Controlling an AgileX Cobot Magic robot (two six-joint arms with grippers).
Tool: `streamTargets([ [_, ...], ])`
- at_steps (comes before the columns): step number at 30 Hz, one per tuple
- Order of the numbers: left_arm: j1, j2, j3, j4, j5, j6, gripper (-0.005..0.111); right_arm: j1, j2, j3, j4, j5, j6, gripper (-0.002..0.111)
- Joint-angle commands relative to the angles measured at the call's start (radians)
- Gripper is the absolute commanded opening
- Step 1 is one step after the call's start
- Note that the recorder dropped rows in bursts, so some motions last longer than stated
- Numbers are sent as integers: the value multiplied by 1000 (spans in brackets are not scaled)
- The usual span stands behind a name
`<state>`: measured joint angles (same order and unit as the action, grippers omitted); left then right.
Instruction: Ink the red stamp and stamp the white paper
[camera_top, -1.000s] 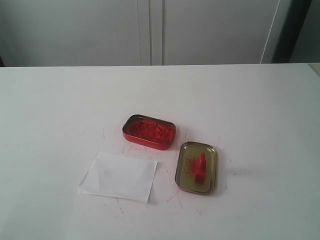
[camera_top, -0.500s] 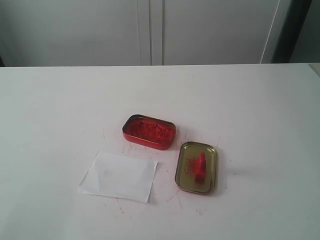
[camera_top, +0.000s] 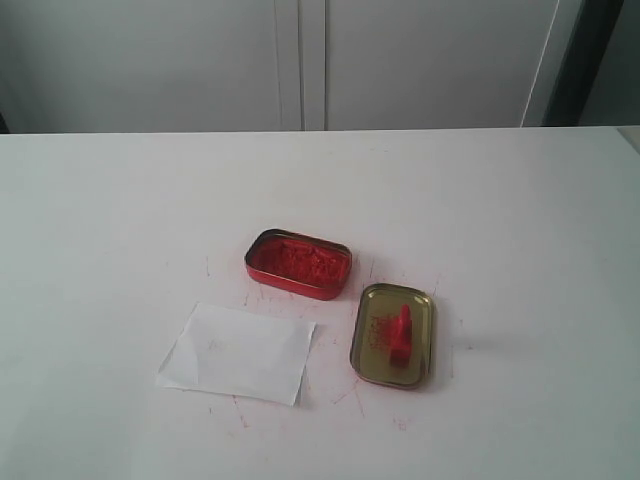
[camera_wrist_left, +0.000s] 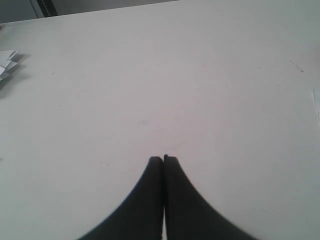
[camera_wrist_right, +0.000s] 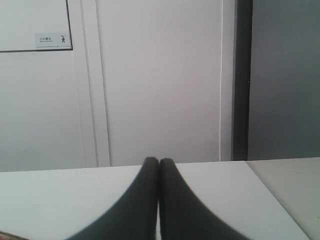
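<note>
In the exterior view the red stamp (camera_top: 402, 334) lies on its side inside the gold tin lid (camera_top: 372, 355), right of centre on the table. The white paper (camera_top: 238, 352) lies flat to the lid's left, near the front. Behind them sits the red rectangular tin of ink paste (camera_top: 298, 263). Neither arm shows in the exterior view. My left gripper (camera_wrist_left: 163, 159) is shut with nothing in it, over bare white tabletop. My right gripper (camera_wrist_right: 159, 161) is also shut and empty, pointing across the table toward the white wall panels.
Small red smears dot the white tabletop (camera_top: 120, 220) around the tins. A crumpled bit of white paper (camera_wrist_left: 6, 64) lies at the edge of the left wrist view. White cabinet doors (camera_top: 300, 60) stand behind the table.
</note>
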<state>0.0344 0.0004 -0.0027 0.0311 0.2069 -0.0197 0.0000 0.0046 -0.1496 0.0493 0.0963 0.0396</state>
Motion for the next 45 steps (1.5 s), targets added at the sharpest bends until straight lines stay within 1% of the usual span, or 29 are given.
streamTargets([
  [1, 1, 0, 3, 0, -3, -2, 0, 0, 6, -80, 0, 118, 2, 0],
  [4, 1, 0, 3, 0, -3, -2, 0, 0, 54, -113, 0, 163, -3, 0],
  [9, 1, 0, 3, 0, -3, -2, 0, 0, 145, -151, 0, 174, -11, 0],
  [14, 1, 0, 3, 0, -3, -2, 0, 0, 234, -219, 0, 241, -11, 0],
  [23, 1, 0, 3, 0, -3, -2, 0, 0, 409, -347, 0, 400, -11, 0],
  [33, 1, 0, 3, 0, -3, -2, 0, 0, 593, -454, 22, 572, -11, 0],
  [45, 1, 0, 3, 0, -3, -2, 0, 0, 786, -533, 53, 669, -40, 0],
])
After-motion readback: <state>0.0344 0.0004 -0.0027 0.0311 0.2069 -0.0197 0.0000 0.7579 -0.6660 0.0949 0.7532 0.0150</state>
